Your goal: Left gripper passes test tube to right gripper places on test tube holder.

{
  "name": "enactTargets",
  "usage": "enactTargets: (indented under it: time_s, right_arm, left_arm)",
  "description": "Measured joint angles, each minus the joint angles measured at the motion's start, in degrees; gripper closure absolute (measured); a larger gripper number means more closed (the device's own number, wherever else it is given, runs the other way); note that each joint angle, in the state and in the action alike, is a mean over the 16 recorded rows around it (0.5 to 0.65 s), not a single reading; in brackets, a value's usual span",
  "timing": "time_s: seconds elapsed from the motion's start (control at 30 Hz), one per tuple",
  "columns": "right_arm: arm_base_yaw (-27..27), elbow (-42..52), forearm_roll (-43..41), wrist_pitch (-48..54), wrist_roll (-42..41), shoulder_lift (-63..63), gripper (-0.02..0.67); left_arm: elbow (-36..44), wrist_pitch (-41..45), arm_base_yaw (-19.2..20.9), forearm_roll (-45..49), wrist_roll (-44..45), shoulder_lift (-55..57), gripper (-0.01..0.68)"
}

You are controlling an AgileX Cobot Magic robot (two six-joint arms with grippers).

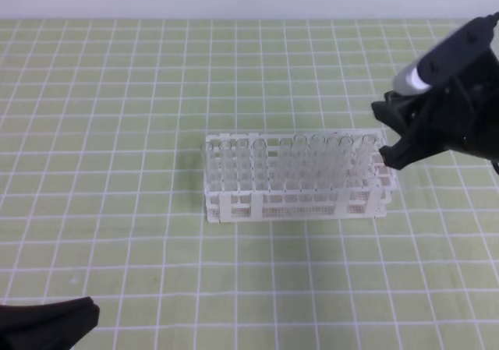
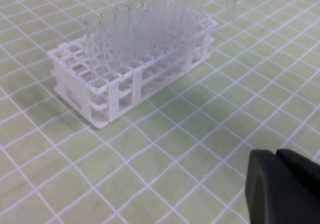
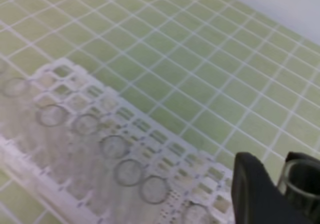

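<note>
Exterior high view: the white test tube holder (image 1: 296, 180) sits mid-desk on the green grid mat (image 1: 117, 132), a row of clear tubes standing upright in it. The right claw (image 1: 394, 136) hovers at the holder's right end, pinching the test tube (image 3: 300, 184), whose open rim shows between its fingers in the right wrist view. The left claw (image 2: 285, 189) sits well apart, toward the holder's near-left side, pressed together and empty.

No readable text, label, brand, number or sign shows in any view (the mat carries only plain white grid lines).
</note>
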Motion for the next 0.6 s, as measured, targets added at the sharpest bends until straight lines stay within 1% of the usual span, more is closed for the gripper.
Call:
enactTargets:
  time_s: [0.13,0.27,0.4,0.6]
  right_arm:
    - [1.1,-0.1,-5.0,-4.9,8.6,-0.4,0.545]
    - [1.9,0.0,-12.5,-10.2,20.4,-1.5,0.545]
    - [3.0,0.6,-23.1,-16.8,35.7,-2.7,0.545]
    - [4.9,3.6,-42.1,-28.4,59.9,-3.8,0.545]
  left_arm:
    - [0.0,0.0,0.0,0.0,0.0,0.0,0.675]
    - [0.0,-0.1,0.0,0.0,0.0,0.0,0.675]
    - [0.0,-0.1,0.0,0.1,0.0,0.0,0.675]
    - [0.1,-0.3,0.0,0.2,0.0,0.1,0.675]
